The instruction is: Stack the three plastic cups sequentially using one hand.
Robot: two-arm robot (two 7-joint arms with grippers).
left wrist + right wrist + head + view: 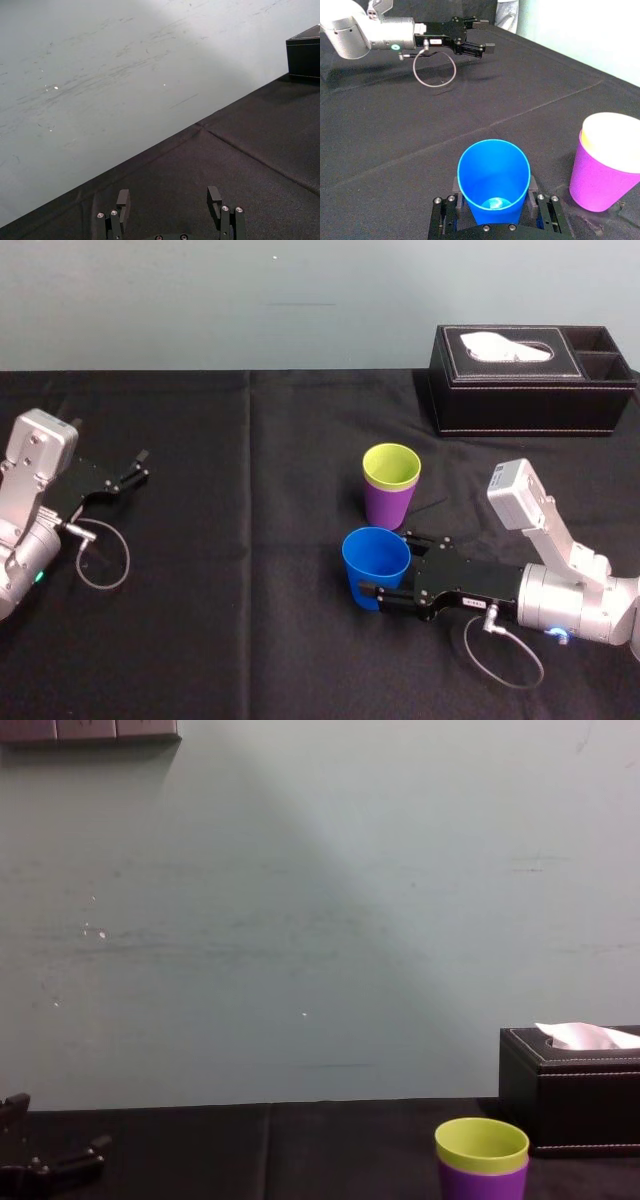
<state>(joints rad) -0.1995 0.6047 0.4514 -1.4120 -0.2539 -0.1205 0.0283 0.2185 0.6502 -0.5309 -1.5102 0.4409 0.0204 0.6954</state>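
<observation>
The blue cup sits mouth-up between the fingers of the right pincer, which is closed on its lower wall. Just beside that pincer, on its far side and apart from the blue cup, the yellow-green cup is nested in the purple cup on the black counter. The left pincer hangs spread wide, well apart from the right pincer.

On the desk the nested cups stand right of centre, the third cup just before them in the right pincer. The tissue box sits behind, farther right; the left pincer far left.
</observation>
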